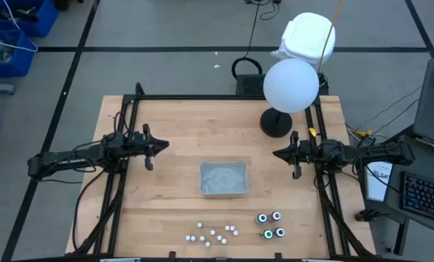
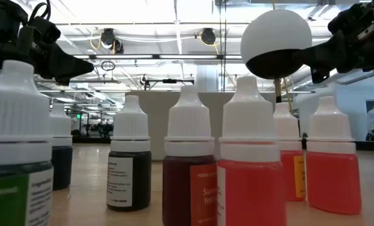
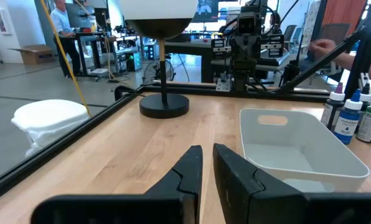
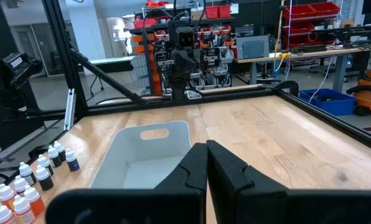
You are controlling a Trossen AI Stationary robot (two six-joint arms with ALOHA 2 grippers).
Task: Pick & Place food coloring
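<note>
Four tiny dark food coloring bottles (image 1: 270,225) with ringed whitish tops stand upright in a square near the table's near edge, right of centre. The grey tray (image 1: 223,178) sits mid-table. My left gripper (image 1: 164,146) hovers slightly open above the table's left part, pointing right, away from every object; its fingers show in its wrist view (image 3: 208,163). My right gripper (image 1: 276,154) hovers shut at the right, pointing left at the tray (image 4: 145,155); its own view shows it too (image 4: 206,158). Dropper bottles (image 3: 349,116) stand on the near side of the tray.
A lamp with a white globe (image 1: 290,85) stands on a black base (image 1: 276,122) at the far right of the table. Several small white-capped bottles (image 1: 213,233) cluster by the near edge; they fill the low view (image 2: 250,169). A black frame rail (image 1: 224,97) rims the table.
</note>
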